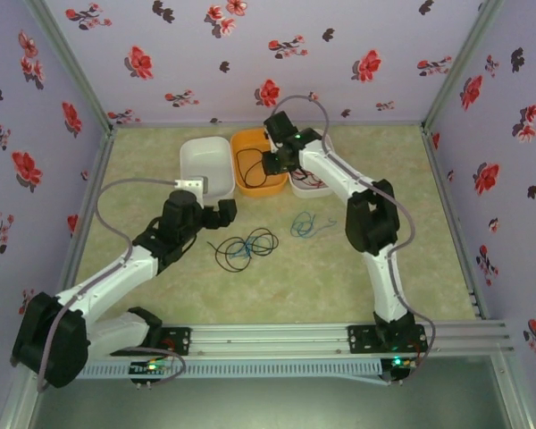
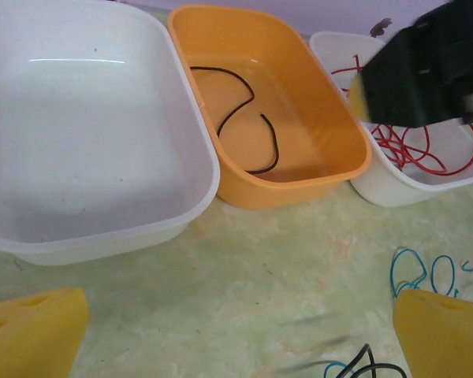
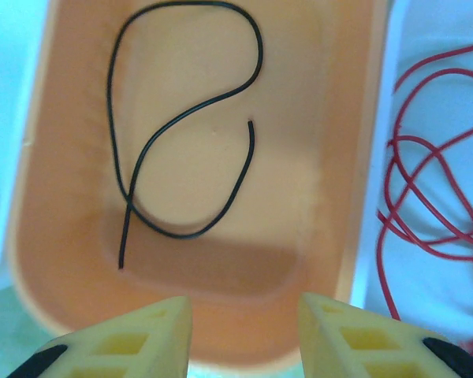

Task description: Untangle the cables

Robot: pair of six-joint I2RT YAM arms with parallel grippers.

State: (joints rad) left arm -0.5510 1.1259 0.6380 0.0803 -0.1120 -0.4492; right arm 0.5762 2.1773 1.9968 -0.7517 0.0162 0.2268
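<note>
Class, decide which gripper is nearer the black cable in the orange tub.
Right. The right gripper hovers over the black cable; the left gripper is over the table, short of the white tub.

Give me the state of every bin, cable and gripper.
Large white bin, empty.
Orange bin, holds one black cable.
Small white bin, holds red cable.
Blue cable, loose on table.
Black-and-blue bundle, tangled on table.
Left gripper, open, empty.
Right gripper, open, empty, over orange bin.
</note>
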